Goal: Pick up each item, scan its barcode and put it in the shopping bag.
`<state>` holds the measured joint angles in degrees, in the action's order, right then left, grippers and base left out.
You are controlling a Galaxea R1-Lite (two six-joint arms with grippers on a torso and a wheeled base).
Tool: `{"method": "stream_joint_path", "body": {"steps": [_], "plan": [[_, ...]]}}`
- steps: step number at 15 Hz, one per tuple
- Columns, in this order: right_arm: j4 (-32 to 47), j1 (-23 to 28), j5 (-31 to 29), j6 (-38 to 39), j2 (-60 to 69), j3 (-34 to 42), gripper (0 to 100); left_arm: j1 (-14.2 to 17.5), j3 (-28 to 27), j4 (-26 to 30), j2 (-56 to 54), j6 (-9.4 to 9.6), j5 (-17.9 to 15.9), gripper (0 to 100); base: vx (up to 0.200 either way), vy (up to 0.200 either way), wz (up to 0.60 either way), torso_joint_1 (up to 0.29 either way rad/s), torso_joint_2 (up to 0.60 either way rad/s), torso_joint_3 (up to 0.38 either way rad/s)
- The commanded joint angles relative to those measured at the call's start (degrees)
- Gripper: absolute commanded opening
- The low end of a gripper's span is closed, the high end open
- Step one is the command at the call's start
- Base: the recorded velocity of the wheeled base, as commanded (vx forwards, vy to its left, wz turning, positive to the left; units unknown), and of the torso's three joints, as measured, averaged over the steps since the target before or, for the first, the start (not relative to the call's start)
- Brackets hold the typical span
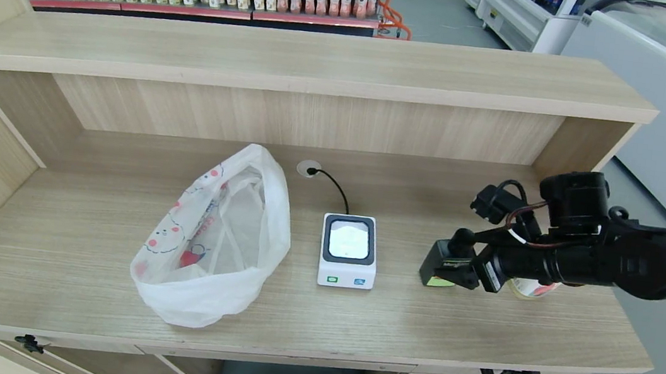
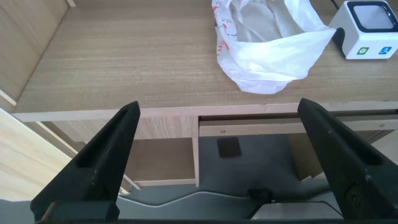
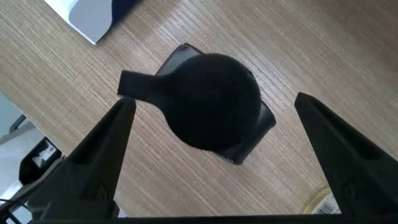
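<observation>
Pump bottle (image 1: 439,262) stood upright (long axis vertical) at frame right; right gripper (image 3: 216,102) above it, angled down, fingers apart.

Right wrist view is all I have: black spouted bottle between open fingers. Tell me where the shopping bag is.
Observer: The white plastic shopping bag lies on the wooden counter, on the far side of the white box scanner from the black spouted bottle.
Operator: Report its mouth.
Observer: It gapes open, upward.
Operator: Now the left gripper.
Observer: The left gripper is open, out in front of the counter's front edge.
</observation>
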<state>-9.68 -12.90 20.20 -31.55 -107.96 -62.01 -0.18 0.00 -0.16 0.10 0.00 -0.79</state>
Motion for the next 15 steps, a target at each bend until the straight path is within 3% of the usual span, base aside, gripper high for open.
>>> {"method": "stream_joint_path", "body": {"steps": [1, 11, 12, 15], "plan": [[0.0, -0.9, 0.1, 0.0, -2.4, -2.2, 100, 0.0, 0.0, 0.0, 0.0, 0.00, 0.0, 100, 0.000, 0.000, 0.00, 0.000, 0.00, 0.000], [0.5, -3.2, 2.2, -1.0, -7.2, -6.7, 100, 0.0, 0.0, 0.0, 0.0, 0.00, 0.0, 100, 0.000, 0.000, 0.00, 0.000, 0.00, 0.000], [0.5, -3.2, 2.2, -1.0, -7.2, -6.7, 0, 0.0, 0.0, 0.0, 0.0, 0.00, 0.0, 100, 0.000, 0.000, 0.00, 0.000, 0.00, 0.000], [0.5, -3.0, 2.0, -2.9, -7.3, -5.6, 0, 0.0, 0.0, 0.0, 0.0, 0.00, 0.0, 100, 0.000, 0.000, 0.00, 0.000, 0.00, 0.000]]}}
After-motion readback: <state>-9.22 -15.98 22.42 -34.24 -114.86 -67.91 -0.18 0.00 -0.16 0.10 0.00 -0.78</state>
